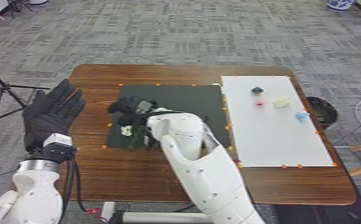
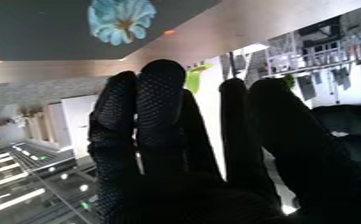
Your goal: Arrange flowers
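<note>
A pale blue flower [image 2: 121, 21] shows against the dark mat [image 2: 34, 30] beyond the right hand [image 1: 130, 108].

The counter [image 1: 92, 172] is brown with darker wood grain, the mat [image 1: 181, 92] charcoal, the board [image 1: 279, 142] white, with orange dots [image 1: 319, 132] along its edges. On the board are a dark blue flower [image 1: 257, 90], a pink flower [image 1: 260, 102], a pale yellow flower [image 1: 281, 102] and a light blue flower [image 1: 302, 116]. In the right wrist view, a flower [image 2: 121, 21] has pale blue petals around a tan centre, and a leafy piece [image 2: 194, 77] is yellow-green. The left hand [image 1: 52, 112] and right hand [image 1: 129, 107] are black; the right hand [image 2: 161, 95] carries a fine dotted mesh pattern. Both arms are white. The carpet [image 1: 185, 37] is grey, patterned in streaky blocks.
</note>
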### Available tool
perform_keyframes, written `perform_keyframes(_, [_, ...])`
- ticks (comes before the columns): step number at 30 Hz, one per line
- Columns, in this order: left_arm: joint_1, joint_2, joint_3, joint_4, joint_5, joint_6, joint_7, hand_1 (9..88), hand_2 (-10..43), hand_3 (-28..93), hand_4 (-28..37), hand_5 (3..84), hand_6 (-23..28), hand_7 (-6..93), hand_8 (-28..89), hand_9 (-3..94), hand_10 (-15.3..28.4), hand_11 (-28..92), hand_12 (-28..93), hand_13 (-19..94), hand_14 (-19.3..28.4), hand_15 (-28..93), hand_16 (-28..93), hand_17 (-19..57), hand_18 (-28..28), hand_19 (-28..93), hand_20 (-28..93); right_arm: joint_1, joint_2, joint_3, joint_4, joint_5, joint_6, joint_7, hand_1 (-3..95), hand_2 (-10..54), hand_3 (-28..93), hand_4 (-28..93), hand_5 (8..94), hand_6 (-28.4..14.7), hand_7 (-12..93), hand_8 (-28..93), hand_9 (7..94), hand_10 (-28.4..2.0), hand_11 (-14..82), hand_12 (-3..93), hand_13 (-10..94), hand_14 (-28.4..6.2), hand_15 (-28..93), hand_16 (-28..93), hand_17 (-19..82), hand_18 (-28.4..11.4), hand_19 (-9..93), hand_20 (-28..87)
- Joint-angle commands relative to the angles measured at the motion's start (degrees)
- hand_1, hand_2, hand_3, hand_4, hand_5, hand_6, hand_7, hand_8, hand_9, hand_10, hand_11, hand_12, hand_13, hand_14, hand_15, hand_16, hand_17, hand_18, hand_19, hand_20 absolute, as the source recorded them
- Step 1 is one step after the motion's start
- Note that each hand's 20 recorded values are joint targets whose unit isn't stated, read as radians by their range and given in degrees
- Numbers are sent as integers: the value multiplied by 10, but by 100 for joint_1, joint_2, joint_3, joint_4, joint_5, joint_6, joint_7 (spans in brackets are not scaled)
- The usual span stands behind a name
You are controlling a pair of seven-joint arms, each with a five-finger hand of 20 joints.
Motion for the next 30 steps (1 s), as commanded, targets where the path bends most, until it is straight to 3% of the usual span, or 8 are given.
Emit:
perform_keyframes(1, [210, -90, -155, -64, 5, -17, 13, 253, 146, 708, -283, 447, 84, 123, -94, 339, 135, 187, 84, 259, 145, 217, -31, -71, 147, 355, 85, 55, 604, -571, -549, -122, 710, 1331, 300, 180, 799, -169, 471, -44, 127, -102, 416, -187, 108, 139, 534, -157, 791, 233, 306, -242, 813, 427])
perform_keyframes(6, [342, -138, -287, -98, -32, -34, 50, 254, 146, 708, -283, 447, 83, 124, -94, 338, 135, 186, 84, 259, 145, 218, -31, -71, 147, 355, 85, 80, 863, -751, -950, 249, 453, 1843, 307, 188, 772, -163, 609, -62, 159, -101, 600, -188, 200, 180, 622, -139, 784, 266, 370, -249, 872, 409])
perform_keyframes(14, [409, -161, -354, -128, -21, -27, 65, 253, 145, 709, -283, 447, 83, 124, -95, 338, 135, 186, 85, 258, 146, 221, -31, -70, 146, 354, 85, 100, 842, -715, -1162, 875, -900, 2266, 295, 210, 763, -127, 695, -56, 139, -99, 703, -182, 427, 319, 688, -132, 800, 390, 428, -256, 930, 426])
perform_keyframes(20, [332, -148, -291, -110, 13, -15, 44, 254, 146, 708, -283, 447, 83, 124, -95, 338, 135, 187, 85, 258, 147, 221, -31, -70, 146, 354, 85, 82, 764, -656, -1085, 756, -1364, 2190, 282, 226, 789, -73, 699, -39, 111, -99, 786, -158, 480, 359, 767, -104, 807, 431, 513, -249, 932, 502])
perform_keyframes(25, [249, -131, -219, -97, 44, -37, 20, 254, 146, 707, -283, 446, 83, 124, -95, 337, 135, 188, 84, 258, 147, 221, -31, -70, 146, 354, 85, 69, 720, -625, -994, 678, -1524, 2130, 279, 227, 795, -56, 695, -32, 101, -102, 799, -155, 491, 368, 780, -100, 808, 440, 529, -248, 932, 519])
perform_keyframes(27, [212, -116, -137, -88, 34, 0, 2, 254, 146, 708, -283, 446, 82, 124, -95, 337, 135, 187, 84, 258, 147, 222, -31, -70, 146, 353, 85, -13, 746, -637, -980, 612, -1360, 2030, 279, 226, 795, -55, 688, -34, 97, -103, 800, -155, 490, 370, 781, -100, 808, 442, 529, -248, 932, 520])
perform_keyframes(30, [131, -135, -8, -56, 25, -91, -80, 254, 146, 708, -283, 448, 83, 125, -95, 338, 135, 188, 84, 259, 147, 224, -31, -70, 146, 353, 85, -73, 733, -671, -926, 353, -1335, 1913, 281, 223, 802, -49, 685, -31, 95, -102, 801, -155, 489, 370, 784, -97, 808, 442, 530, -249, 932, 522])
